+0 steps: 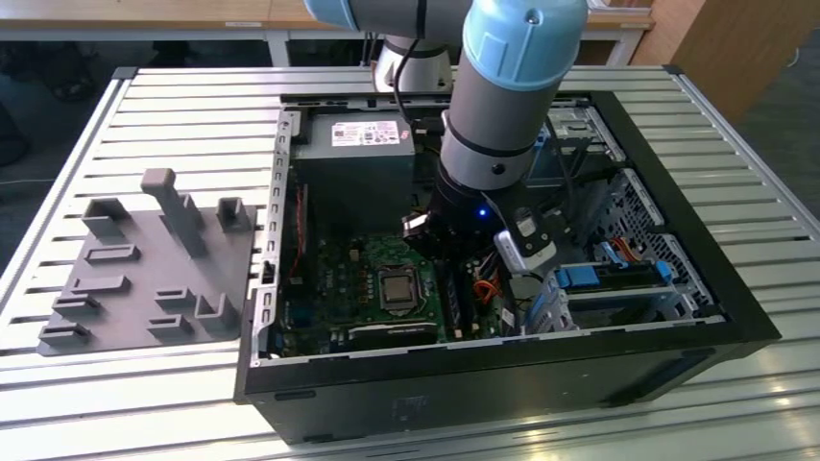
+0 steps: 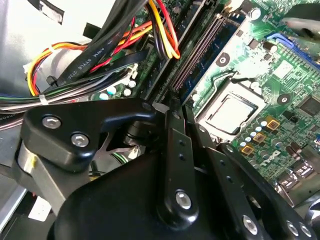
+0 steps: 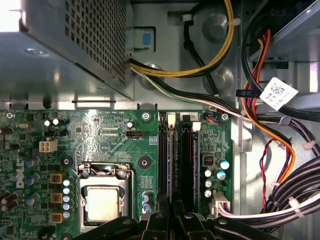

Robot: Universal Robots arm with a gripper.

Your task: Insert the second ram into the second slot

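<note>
Grey and pale-blue robot arm reaches down into the open black PC case on the slatted metal counter. In both wrist views the black tool sits low over one end of the two long black memory slots, just beside the square silver CPU socket. The tool is nearly shut on nothing; can't tell whether the second ram, a thin flat memory stick, is in a slot. Grey moulded fixture tray lies beside the case, at the exterior view's left.
</note>
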